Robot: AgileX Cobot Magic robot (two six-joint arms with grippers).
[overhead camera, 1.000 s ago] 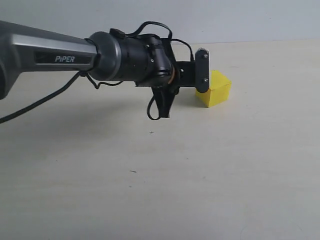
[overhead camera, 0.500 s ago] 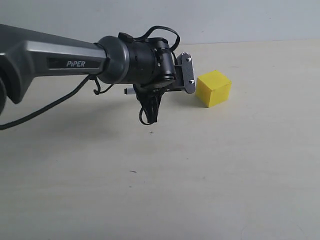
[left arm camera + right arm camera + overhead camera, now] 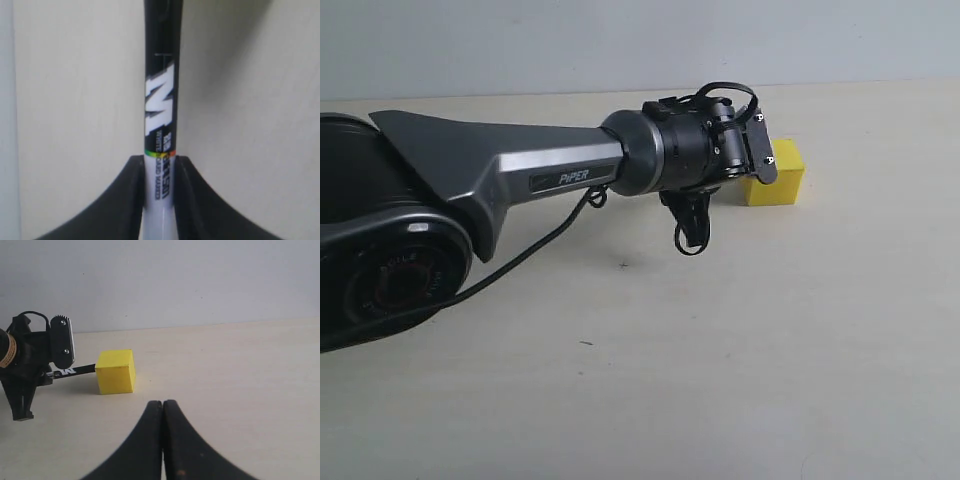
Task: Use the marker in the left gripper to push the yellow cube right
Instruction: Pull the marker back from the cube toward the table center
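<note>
The yellow cube (image 3: 778, 176) sits on the pale table at the far right, also seen in the right wrist view (image 3: 115, 371). My left gripper (image 3: 758, 150) is a short gap left of the cube, its screw-studded finger plate (image 3: 64, 342) overlapping the cube's edge in the exterior view. It is shut on the marker (image 3: 161, 100), jaws clamping the white barrel while the black end sticks out ahead. The marker (image 3: 75, 371) lies level, its black tip touching the cube's left face. My right gripper (image 3: 163, 406) is shut and empty, well away from the cube.
The grey-and-black arm (image 3: 560, 170) spans the left half of the exterior view, with a black cable loop (image 3: 690, 238) hanging under the wrist. A grey wall (image 3: 620, 40) closes the table's far edge. Bare tabletop (image 3: 880, 300) extends right of the cube.
The left gripper drew back left, then swung right and down. The cube has shifted right and turned square to the view. The right gripper is unchanged.
</note>
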